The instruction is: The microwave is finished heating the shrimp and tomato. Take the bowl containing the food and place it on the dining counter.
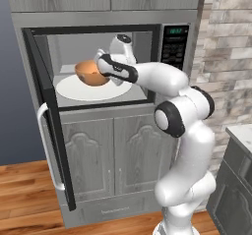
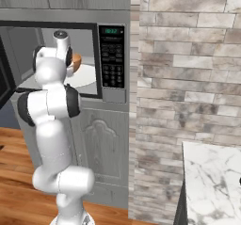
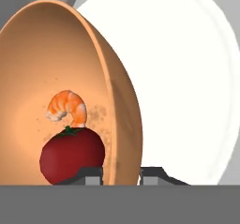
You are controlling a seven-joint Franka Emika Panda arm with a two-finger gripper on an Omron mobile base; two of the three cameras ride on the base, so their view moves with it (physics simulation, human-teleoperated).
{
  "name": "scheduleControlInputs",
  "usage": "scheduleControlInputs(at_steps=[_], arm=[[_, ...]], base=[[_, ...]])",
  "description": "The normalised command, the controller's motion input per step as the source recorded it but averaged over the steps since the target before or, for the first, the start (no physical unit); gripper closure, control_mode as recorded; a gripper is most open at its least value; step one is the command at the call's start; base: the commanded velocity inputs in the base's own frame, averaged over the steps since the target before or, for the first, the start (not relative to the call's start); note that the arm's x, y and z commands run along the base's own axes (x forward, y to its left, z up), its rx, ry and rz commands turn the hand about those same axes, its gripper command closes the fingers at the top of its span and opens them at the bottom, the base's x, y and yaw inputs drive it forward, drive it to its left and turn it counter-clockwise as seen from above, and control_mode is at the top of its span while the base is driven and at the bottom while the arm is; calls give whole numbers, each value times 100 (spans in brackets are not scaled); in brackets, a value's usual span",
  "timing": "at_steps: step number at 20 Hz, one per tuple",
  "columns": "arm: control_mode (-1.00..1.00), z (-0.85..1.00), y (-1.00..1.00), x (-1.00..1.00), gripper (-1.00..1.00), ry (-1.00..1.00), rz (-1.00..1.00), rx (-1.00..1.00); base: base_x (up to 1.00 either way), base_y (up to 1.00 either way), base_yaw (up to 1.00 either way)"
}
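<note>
Because the gripper (image 3: 122, 174) is pinched on the rim of the bowl (image 1: 91, 73), one finger inside and one outside the wall, the bowl hangs slightly tilted inside the open microwave (image 1: 170, 47), seemingly just above the turntable (image 1: 93, 89) near its middle. The tomato (image 3: 71, 155) and shrimp (image 3: 68, 107) rest low against the inner wall, beside the grip.
</note>
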Motion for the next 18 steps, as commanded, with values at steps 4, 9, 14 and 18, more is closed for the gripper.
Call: scheduleControlInputs(at_steps=[4,9,14,18], arm=[[-100,1,-38,-93,100,-20,0,10],[-100,9,-46,-100,100,-19,0,9],[-100,33,-56,-100,100,-11,0,6],[-100,70,-56,-100,100,2,0,0]], base=[[0,0,0],[0,0,0],[0,0,0],[0,0,0]])
